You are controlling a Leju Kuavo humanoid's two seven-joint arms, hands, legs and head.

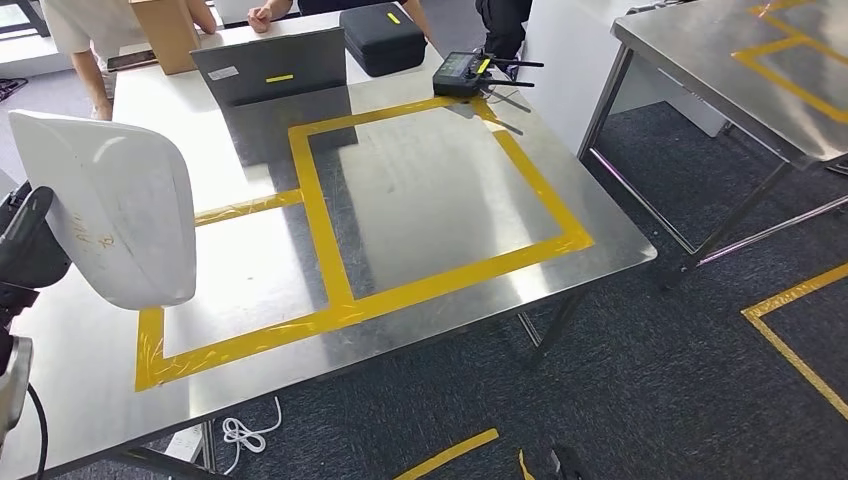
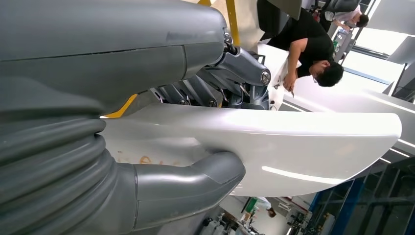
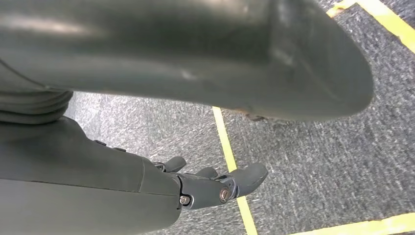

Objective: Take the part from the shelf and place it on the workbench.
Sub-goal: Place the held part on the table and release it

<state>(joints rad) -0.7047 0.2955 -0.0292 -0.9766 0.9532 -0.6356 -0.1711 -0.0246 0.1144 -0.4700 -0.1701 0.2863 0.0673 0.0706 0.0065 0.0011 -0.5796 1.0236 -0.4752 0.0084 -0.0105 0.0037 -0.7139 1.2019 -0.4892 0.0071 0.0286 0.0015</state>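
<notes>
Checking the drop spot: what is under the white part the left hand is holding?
Below the white curved plastic part, held by the left hand, lies the steel workbench with yellow tape lines. The patch directly beneath is hidden by the part itself.

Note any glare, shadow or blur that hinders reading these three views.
Head view: ceiling light glares off the steel workbench, yet tape reads clearly. Left wrist view: highlight streaks on the white part, background washed out. Right wrist view: near cover blurred, right hand sharp.

workbench (image 1: 420,190): steel top, sitting on dark carpet
yellow tape (image 1: 330,250): forming rectangles across the top
far edge: grey panel (image 1: 272,68), black case (image 1: 382,38), black controller (image 1: 462,74), cardboard box (image 1: 165,32) all resting there
</notes>
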